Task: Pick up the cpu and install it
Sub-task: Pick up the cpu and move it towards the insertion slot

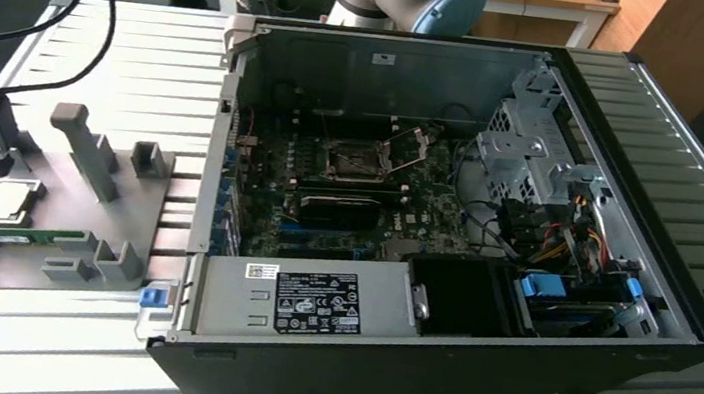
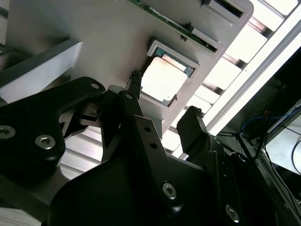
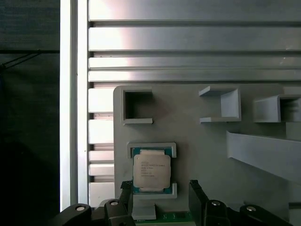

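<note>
the cpu [image 3: 151, 172] lies flat in its small frame on the grey plate [image 1: 71, 215], at the exterior view's left, well apart from the open computer case [image 1: 474, 81]. the gripper [image 3: 160, 190] hangs close over it with its two fingers spread wide, one on each side of the chip, and it has hold of nothing. i judge the task is only at its beginning: the chip is not yet picked up, and the socket [image 1: 356, 162] on the board inside the case seems open and without a chip.
</note>
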